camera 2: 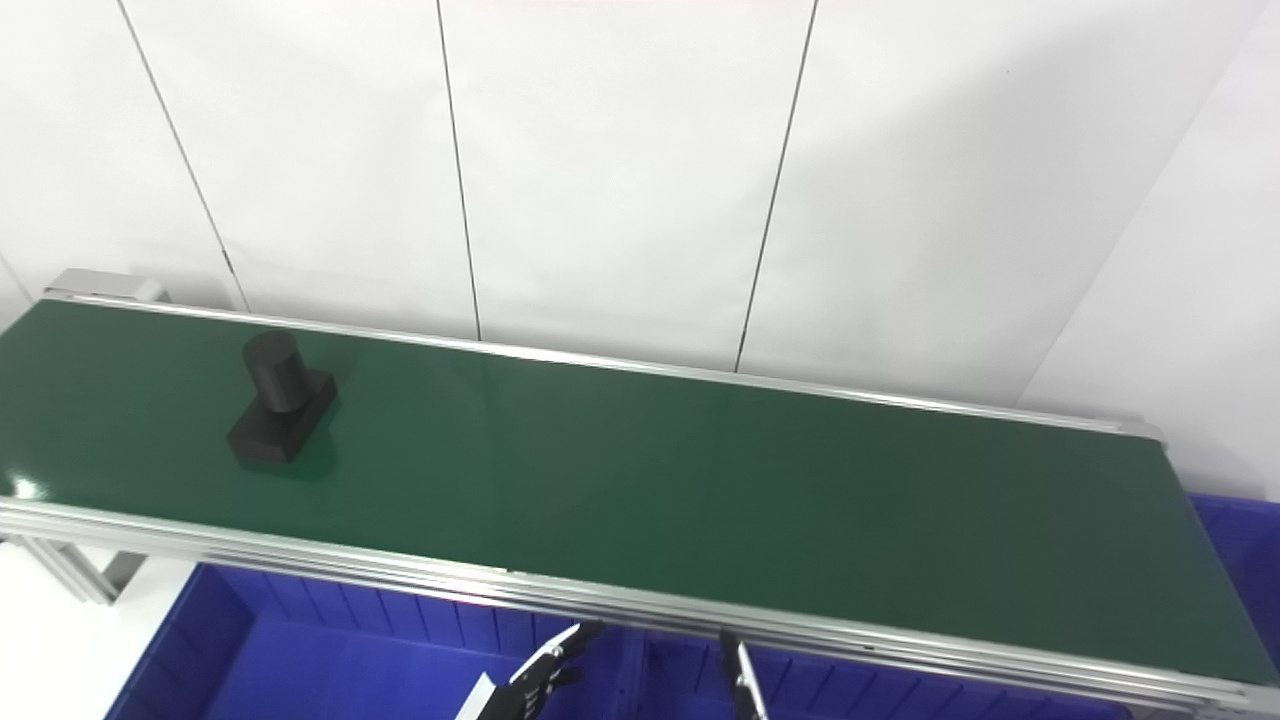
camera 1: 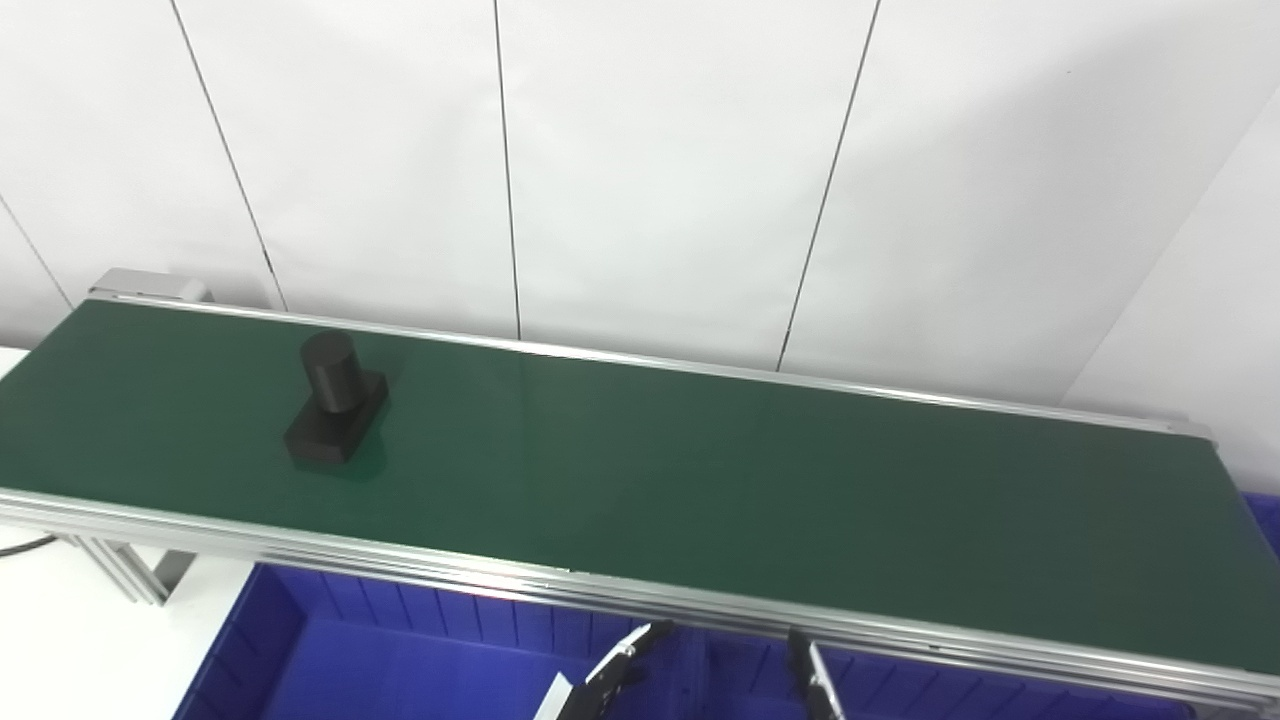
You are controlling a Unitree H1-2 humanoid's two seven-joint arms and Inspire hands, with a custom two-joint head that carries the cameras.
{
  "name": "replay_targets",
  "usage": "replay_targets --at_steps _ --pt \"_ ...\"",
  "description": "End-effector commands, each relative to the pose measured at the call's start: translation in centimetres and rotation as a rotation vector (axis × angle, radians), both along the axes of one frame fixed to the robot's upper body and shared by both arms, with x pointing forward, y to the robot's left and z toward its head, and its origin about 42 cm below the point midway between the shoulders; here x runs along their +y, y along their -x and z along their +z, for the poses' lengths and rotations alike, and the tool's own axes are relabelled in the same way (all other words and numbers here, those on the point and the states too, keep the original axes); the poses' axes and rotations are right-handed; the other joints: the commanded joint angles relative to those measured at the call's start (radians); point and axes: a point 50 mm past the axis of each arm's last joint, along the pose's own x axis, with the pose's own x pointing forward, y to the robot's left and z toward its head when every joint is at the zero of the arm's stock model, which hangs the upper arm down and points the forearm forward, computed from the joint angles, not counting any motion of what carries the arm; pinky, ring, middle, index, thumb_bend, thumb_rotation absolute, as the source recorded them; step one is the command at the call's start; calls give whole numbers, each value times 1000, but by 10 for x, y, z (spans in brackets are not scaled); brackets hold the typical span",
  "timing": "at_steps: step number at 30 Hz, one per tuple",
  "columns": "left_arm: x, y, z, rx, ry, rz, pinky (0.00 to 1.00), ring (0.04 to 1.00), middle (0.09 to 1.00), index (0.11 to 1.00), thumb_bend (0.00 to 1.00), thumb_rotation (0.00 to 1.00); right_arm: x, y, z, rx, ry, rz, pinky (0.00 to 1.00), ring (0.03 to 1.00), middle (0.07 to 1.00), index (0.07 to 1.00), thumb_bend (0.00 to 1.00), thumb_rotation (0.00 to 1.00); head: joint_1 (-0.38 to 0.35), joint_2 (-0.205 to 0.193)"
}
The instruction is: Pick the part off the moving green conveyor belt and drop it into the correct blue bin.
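Observation:
A black part [camera 1: 333, 400], a short cylinder standing on a flat block, rides on the left stretch of the green conveyor belt [camera 1: 700, 480]. Blue bins [camera 1: 330, 660] sit below the belt's near rail. Only the fingertips of my hands show at the bottom edge, over the bins. The left hand [camera 1: 615, 675] points up and right, and the right hand [camera 1: 812, 685] points up and left. Their fingers are stretched out with nothing in them. Both are far to the right of the part and below the belt.
An aluminium rail [camera 1: 560, 585] runs along the belt's near edge, between my hands and the belt. Another blue bin [camera 1: 1265, 515] shows past the belt's right end. A white panelled wall [camera 1: 650, 180] stands behind, and a frame leg [camera 1: 130, 570] is at the lower left.

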Motion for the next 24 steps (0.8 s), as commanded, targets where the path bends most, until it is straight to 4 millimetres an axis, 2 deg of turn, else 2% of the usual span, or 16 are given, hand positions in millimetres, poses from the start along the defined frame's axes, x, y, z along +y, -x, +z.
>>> replay_targets --at_steps 1,4,7,12,16,20,24 --pt "-6 -11 10 -56 34 0 890 948 951 894 735 894 2 -11 35 -155 -42 7 1000 986 988 1000 966 1000 -7 1" --pt "-10 -14 9 -51 42 -5 893 952 953 897 714 884 1 -16 65 -261 -72 20 1000 999 998 1000 967 1000 -13 -1" --pt "-14 -18 9 -48 47 -10 893 952 955 900 749 890 -1 -23 95 -370 -96 23 1000 998 996 1000 980 1000 -14 -3" --pt "-19 -22 9 -57 40 -14 906 956 958 906 709 906 -1 -40 130 -502 -135 33 1000 987 992 1000 1000 1000 -18 -4" --pt "-22 -24 9 -62 36 -12 912 959 959 908 686 908 0 -54 150 -568 -171 53 1000 991 986 996 1000 1000 -18 -8" --pt "-26 -25 9 -65 32 -9 922 963 960 909 688 916 -2 -75 160 -609 -159 66 1000 978 974 985 996 1000 -16 -10" --pt "-29 -26 9 -72 23 -7 923 963 957 908 700 935 -5 -96 168 -634 -143 81 1000 974 963 975 926 989 -12 -12"
